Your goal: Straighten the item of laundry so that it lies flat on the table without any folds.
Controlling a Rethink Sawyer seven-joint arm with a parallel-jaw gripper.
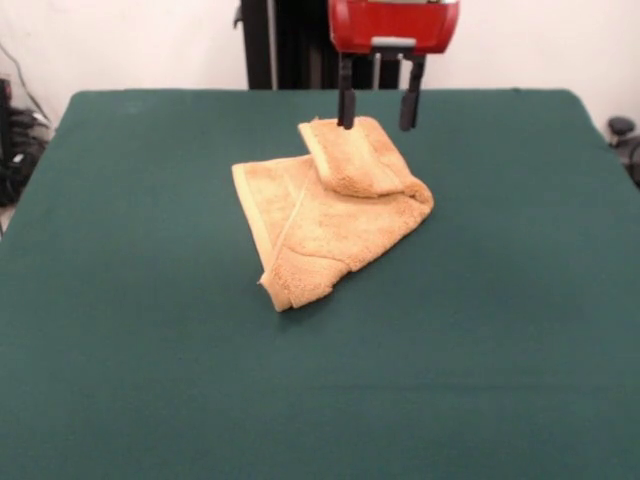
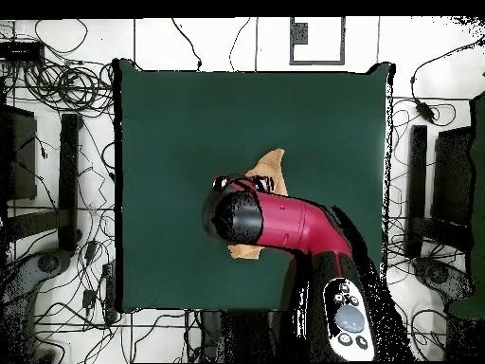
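Lying mid-desk (image 1: 120,330), well clear of every edge, the tan-orange hand towel (image 1: 320,225) is crumpled, one corner folded over itself. The pincer (image 1: 378,112) hangs above its far fold, fingers apart, not touching it. Overhead, the arm (image 2: 284,223) hides most of the towel.

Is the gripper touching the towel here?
No. In the front view the open gripper has one fingertip overlapping the towel's folded flap, but no contact. Overhead, the arm hides it.
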